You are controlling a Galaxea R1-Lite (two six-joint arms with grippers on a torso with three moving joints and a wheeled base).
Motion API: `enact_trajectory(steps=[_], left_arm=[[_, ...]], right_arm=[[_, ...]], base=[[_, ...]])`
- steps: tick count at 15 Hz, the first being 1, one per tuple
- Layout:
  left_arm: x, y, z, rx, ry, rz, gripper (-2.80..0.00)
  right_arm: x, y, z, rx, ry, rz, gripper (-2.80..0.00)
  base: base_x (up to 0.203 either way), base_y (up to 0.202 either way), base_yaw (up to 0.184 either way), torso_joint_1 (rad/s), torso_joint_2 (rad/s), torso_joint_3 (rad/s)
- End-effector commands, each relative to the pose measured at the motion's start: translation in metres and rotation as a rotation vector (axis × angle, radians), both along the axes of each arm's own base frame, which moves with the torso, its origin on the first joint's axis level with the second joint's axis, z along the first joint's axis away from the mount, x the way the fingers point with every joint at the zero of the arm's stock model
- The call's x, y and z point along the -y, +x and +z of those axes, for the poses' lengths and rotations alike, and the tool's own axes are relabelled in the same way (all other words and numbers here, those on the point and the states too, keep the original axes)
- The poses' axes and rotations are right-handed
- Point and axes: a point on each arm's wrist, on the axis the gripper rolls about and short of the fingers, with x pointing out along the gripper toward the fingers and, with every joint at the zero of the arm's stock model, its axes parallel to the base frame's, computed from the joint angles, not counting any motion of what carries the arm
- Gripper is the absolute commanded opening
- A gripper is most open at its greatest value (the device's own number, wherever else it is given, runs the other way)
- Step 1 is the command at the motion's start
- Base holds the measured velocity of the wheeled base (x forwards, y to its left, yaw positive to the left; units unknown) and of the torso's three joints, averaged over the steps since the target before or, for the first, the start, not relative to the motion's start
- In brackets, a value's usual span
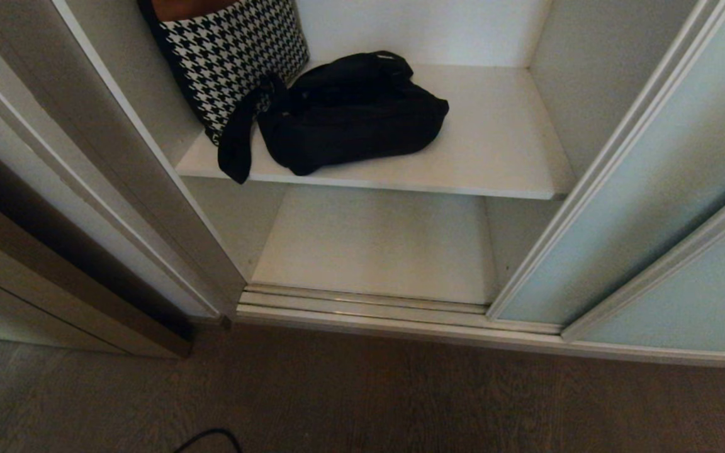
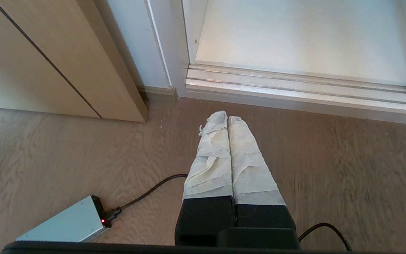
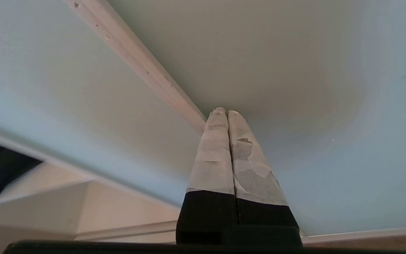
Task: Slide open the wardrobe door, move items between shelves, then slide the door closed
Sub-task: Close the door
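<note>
The sliding wardrobe door (image 1: pixel 639 207), frosted pale blue-green glass in a cream frame, stands pushed to the right, leaving the wardrobe open. A floppy black bag (image 1: pixel 350 113) lies on the upper shelf (image 1: pixel 501 145), its wide strap (image 1: pixel 236 138) hanging over the front edge. The lower shelf (image 1: pixel 375 245) is bare. My right gripper (image 3: pixel 227 112) is shut, its taped tips close against the door's glass (image 3: pixel 312 88) beside a cream frame bar (image 3: pixel 143 60). My left gripper (image 2: pixel 227 118) is shut on nothing and hangs over the floor before the wardrobe. Neither gripper shows in the head view.
A black-and-white houndstooth bag (image 1: pixel 230 56) leans at the upper shelf's left, touching the black bag. The door's metal floor track (image 1: pixel 362 302) runs along the wardrobe's front. A grey power box (image 2: pixel 65 225) with a cable lies on the wooden floor. A wood panel (image 2: pixel 48 60) stands to the left.
</note>
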Motion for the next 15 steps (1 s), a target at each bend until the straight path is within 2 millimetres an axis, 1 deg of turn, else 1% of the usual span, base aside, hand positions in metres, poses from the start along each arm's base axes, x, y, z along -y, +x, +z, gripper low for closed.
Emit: enact_trajectory(steps=[1,3,5,7,9,11,15], left_arm=[[0.000,0.000,0.000,-0.001,0.000,0.001,-2.80],[0.000,0.000,0.000,-0.001,0.000,0.001,-2.80],[0.000,0.000,0.000,-0.001,0.000,0.001,-2.80],[0.000,0.000,0.000,-0.001,0.000,0.001,-2.80],[0.000,0.000,0.000,-0.001,0.000,0.001,-2.80],[0.000,0.000,0.000,-0.001,0.000,0.001,-2.80],[0.000,0.000,0.000,-0.001,0.000,0.000,-2.80]], right_arm=[[-0.015,-0.003,0.004,0.020,-0.013,0.048,-2.80],[-0.035,-0.007,0.004,0.027,-0.021,0.110,-2.80],[-0.059,-0.016,0.004,0.042,-0.029,0.189,-2.80],[-0.088,-0.030,0.002,0.062,-0.037,0.297,-2.80],[-0.114,-0.053,0.001,0.093,-0.048,0.401,-2.80],[-0.127,-0.076,0.001,0.129,-0.058,0.454,-2.80],[-0.136,-0.107,0.000,0.144,-0.061,0.478,-2.80]], base=[[0.000,0.000,0.000,0.000,0.00,0.000],[0.000,0.000,0.000,0.000,0.00,0.000],[0.000,0.000,0.000,0.000,0.00,0.000],[0.000,0.000,0.000,0.000,0.00,0.000],[0.000,0.000,0.000,0.000,0.00,0.000],[0.000,0.000,0.000,0.000,0.00,0.000],[0.000,0.000,0.000,0.000,0.00,0.000]])
